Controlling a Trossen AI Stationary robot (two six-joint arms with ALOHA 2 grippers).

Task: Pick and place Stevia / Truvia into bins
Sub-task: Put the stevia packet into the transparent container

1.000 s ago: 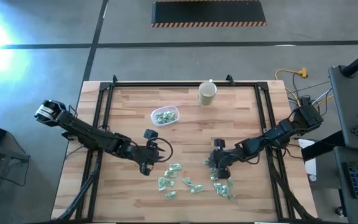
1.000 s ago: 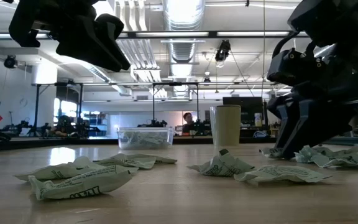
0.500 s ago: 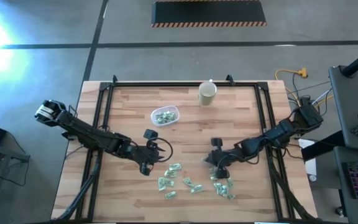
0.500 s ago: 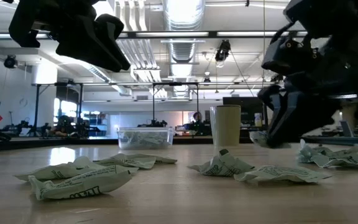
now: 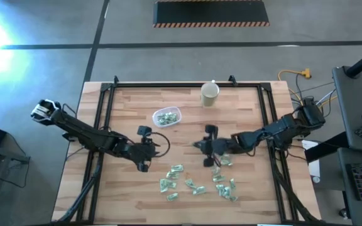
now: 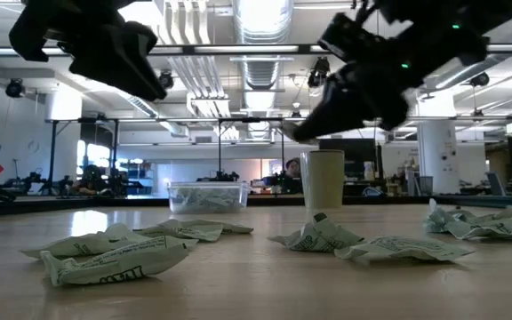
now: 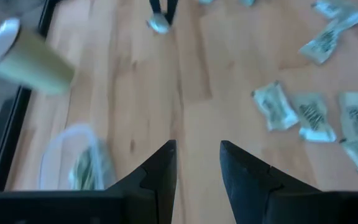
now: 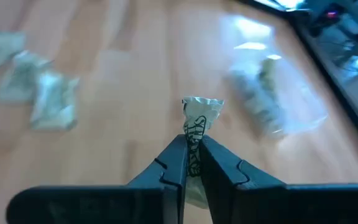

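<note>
One sachet (image 8: 197, 124) now pinched in your right gripper (image 8: 192, 163) jaws, lifted off the surface since 1 s ago, mid-board, heading toward tub (image 5: 167, 116). Rest of sachets (image 5: 193, 185) lie near front. Left gripper (image 7: 196, 163) jaws apart, empty, hovering nearby. Drop comes next.
</note>
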